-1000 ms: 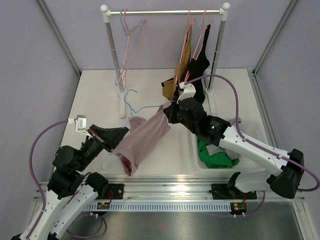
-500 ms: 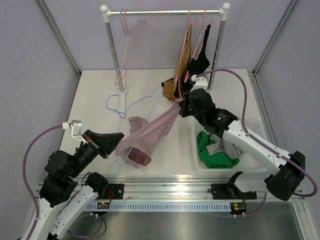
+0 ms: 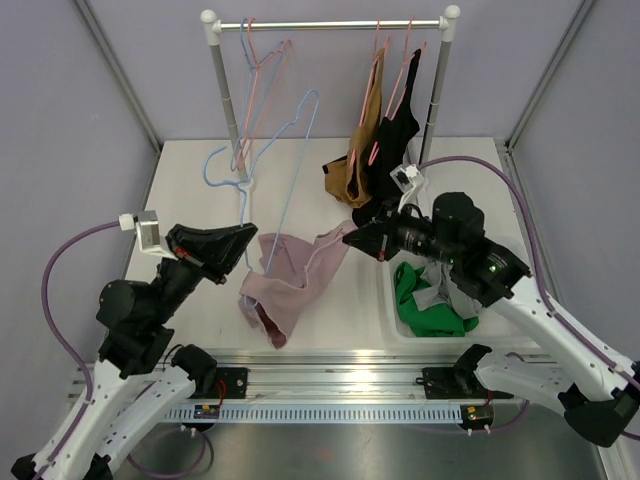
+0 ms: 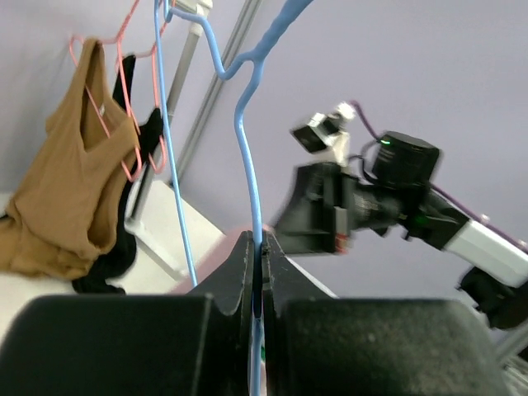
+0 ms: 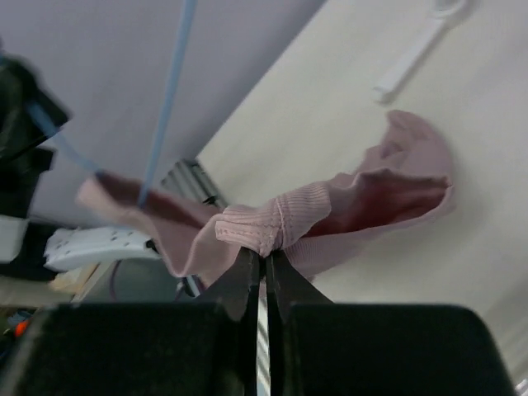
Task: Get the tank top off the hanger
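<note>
1. We log left gripper [image 4: 255, 247] clamped on blue hanger [image 4: 247, 165]; right gripper [image 3: 350, 237] pinching pink tank top [image 3: 295, 280] strap.
2. Top hangs between both, threaded on hanger's lower end; right arm nearer.

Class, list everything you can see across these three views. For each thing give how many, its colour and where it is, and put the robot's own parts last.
table: one, white, under everything
rack: one, white posts and silver rail, back of the table
empty hangers: a few, pink and blue, left end of the rail
brown tank top: one, hung at the rail's right end
black tank top: one, hung beside the brown one
bin: one, clear, right side of the table
green garment: one, in the bin
grey garment: one, in the bin
pink tank top: one, between the arms
blue hanger: one, raised, threaded through the pink top
left gripper: shut on the blue hanger
right gripper: shut on the pink top's strap
</note>
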{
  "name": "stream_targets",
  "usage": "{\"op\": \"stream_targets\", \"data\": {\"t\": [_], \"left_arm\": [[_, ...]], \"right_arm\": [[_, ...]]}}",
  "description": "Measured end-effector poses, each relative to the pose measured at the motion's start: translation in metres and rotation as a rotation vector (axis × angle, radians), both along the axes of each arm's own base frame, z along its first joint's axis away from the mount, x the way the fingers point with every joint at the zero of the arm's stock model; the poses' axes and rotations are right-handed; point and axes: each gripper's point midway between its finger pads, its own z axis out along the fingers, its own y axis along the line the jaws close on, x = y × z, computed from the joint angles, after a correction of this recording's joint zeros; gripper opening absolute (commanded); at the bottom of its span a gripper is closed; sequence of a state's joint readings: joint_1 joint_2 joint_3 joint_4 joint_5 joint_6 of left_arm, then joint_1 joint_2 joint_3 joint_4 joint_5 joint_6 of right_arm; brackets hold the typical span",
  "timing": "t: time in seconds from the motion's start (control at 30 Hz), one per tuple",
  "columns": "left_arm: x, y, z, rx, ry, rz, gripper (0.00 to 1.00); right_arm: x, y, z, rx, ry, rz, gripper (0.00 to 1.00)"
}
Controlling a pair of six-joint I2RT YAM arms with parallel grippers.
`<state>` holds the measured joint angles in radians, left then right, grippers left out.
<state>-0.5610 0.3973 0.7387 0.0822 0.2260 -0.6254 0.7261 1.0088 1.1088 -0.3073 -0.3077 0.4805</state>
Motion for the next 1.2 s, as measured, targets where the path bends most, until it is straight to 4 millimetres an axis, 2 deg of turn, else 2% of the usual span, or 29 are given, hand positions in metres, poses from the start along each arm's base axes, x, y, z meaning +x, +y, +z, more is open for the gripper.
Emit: {"op": "stream_targets", "data": {"t": [0.07, 0.2, 0.33, 0.43, 0.5, 0.63, 0.73, 0.87, 0.93, 0.97, 1.0, 1.03, 1.13, 1.17, 1.2], "left_arm": [[0.012, -0.007, 0.006, 0.007, -0.036, 0.011, 0.00], [0.032, -0.013, 0.025, 0.030, -0.104, 0.055, 0.00], [0.039, -0.015, 0.057, 0.006, -0.226, 0.090, 0.00], [0.045, -0.020, 0.071, 0.003, -0.261, 0.095, 0.00], [0.050, -0.024, 0.077, 0.008, -0.258, 0.096, 0.00], [0.062, -0.026, 0.070, 0.048, -0.173, 0.115, 0.00], [0.069, -0.020, 0.056, 0.090, -0.071, 0.156, 0.00], [0.076, -0.011, 0.035, 0.153, 0.053, 0.208, 0.00], [0.079, -0.005, 0.024, 0.184, 0.110, 0.239, 0.00], [0.080, -0.003, 0.019, 0.201, 0.136, 0.250, 0.00], [0.081, -0.002, 0.014, 0.218, 0.160, 0.258, 0.00], [0.083, -0.002, 0.010, 0.232, 0.180, 0.264, 0.00], [0.090, -0.001, 0.002, 0.274, 0.238, 0.285, 0.00], [0.094, -0.002, -0.002, 0.289, 0.258, 0.291, 0.00], [0.098, -0.004, -0.006, 0.306, 0.280, 0.296, 0.00]], "right_arm": [[-0.022, -0.001, 0.016, 0.051, -0.017, 0.084, 0.00], [-0.057, -0.010, 0.031, 0.089, -0.029, 0.193, 0.00], [-0.089, -0.014, 0.045, 0.136, -0.033, 0.315, 0.00], [-0.104, -0.008, 0.044, 0.135, -0.026, 0.380, 0.00], [-0.111, -0.002, 0.037, 0.107, -0.011, 0.407, 0.00], [-0.103, 0.013, 0.008, 0.005, 0.039, 0.368, 0.00], [-0.082, 0.022, -0.021, -0.086, 0.063, 0.245, 0.00], [-0.050, 0.032, -0.079, -0.241, 0.094, 0.052, 0.00], [-0.038, 0.039, -0.119, -0.335, 0.130, -0.017, 0.03], [-0.034, 0.042, -0.135, -0.372, 0.149, -0.040, 0.09], [-0.030, 0.043, -0.157, -0.422, 0.174, -0.068, 0.22], [-0.027, 0.043, -0.178, -0.470, 0.202, -0.095, 0.61], [-0.022, 0.030, -0.223, -0.606, 0.252, -0.182, 0.92], [-0.020, 0.026, -0.223, -0.618, 0.252, -0.206, 0.94], [-0.018, 0.021, -0.220, -0.621, 0.242, -0.231, 1.00]]}}
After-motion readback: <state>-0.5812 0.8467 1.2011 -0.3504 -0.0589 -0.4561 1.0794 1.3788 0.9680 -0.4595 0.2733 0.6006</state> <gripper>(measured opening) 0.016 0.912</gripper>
